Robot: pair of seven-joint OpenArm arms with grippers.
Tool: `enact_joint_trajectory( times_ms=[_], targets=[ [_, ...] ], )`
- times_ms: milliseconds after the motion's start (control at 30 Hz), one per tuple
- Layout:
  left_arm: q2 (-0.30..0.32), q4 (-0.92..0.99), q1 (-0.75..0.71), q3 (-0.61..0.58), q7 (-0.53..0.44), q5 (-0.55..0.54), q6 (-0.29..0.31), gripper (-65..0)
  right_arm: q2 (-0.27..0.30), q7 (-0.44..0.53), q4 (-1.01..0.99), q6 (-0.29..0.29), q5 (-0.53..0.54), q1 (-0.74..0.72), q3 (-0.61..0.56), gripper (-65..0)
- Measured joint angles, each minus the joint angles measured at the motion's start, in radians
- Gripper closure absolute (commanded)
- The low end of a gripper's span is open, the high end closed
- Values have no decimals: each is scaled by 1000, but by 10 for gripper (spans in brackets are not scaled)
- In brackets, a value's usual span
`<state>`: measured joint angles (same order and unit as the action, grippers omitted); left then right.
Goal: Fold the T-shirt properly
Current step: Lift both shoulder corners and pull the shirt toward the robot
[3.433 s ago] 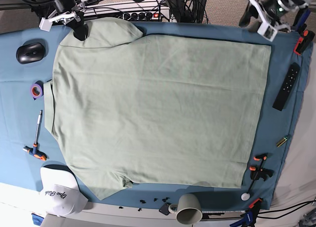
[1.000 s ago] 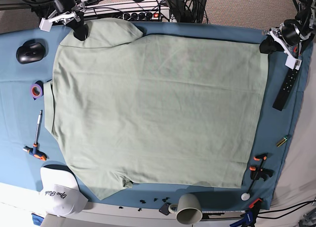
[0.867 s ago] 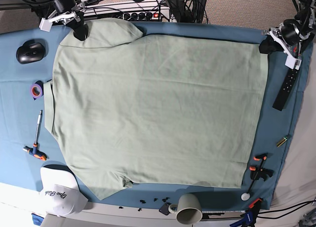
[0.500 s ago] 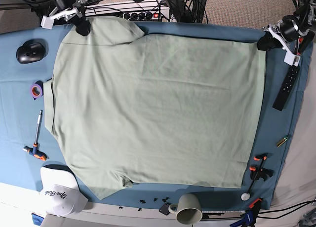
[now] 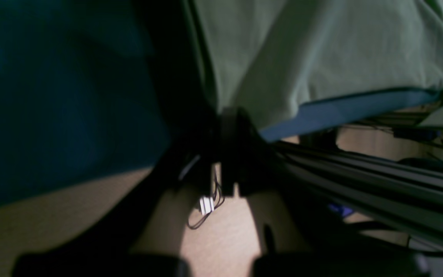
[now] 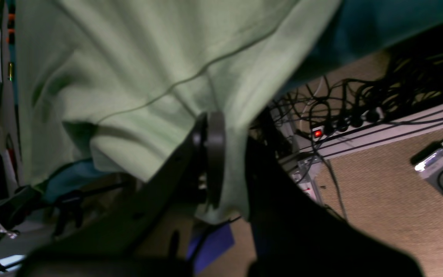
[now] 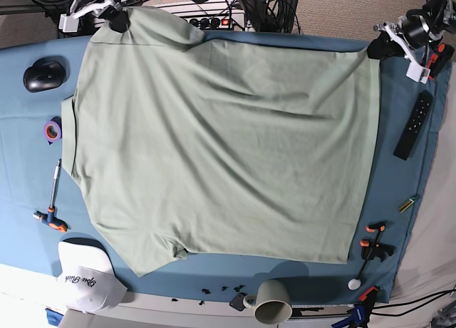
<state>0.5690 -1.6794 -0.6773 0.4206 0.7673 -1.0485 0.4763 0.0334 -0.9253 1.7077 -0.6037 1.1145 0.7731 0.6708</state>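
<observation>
Both claws are gripping the T-shirt (image 7: 221, 142) along its far edge: the left claw (image 7: 377, 48) is clenched on a hem corner, the right claw (image 7: 117, 18) on a sleeve. The pale green garment is spreading out from them across the blue-clothed surface (image 7: 28, 185), rippling near each grip. A remote (image 7: 413, 125) is lying just beside the left claw, a mouse (image 7: 44, 76) near the right.

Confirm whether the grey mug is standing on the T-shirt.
No: in the base view the grey mug sits on the blue cloth, clear of the T-shirt.
</observation>
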Motion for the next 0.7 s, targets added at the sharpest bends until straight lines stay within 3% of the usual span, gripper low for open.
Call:
enact_joint_trajectory(
  times_ms=[233, 700],
  targets=[
    [-3, -64, -65, -7, 46, 57, -15, 0, 36, -15, 0, 0, -2, 8, 25, 0],
    [-3, -158, -147, 26, 49, 65, -15, 0, 35, -44, 0, -2, 42, 70, 59, 0]
  ],
)
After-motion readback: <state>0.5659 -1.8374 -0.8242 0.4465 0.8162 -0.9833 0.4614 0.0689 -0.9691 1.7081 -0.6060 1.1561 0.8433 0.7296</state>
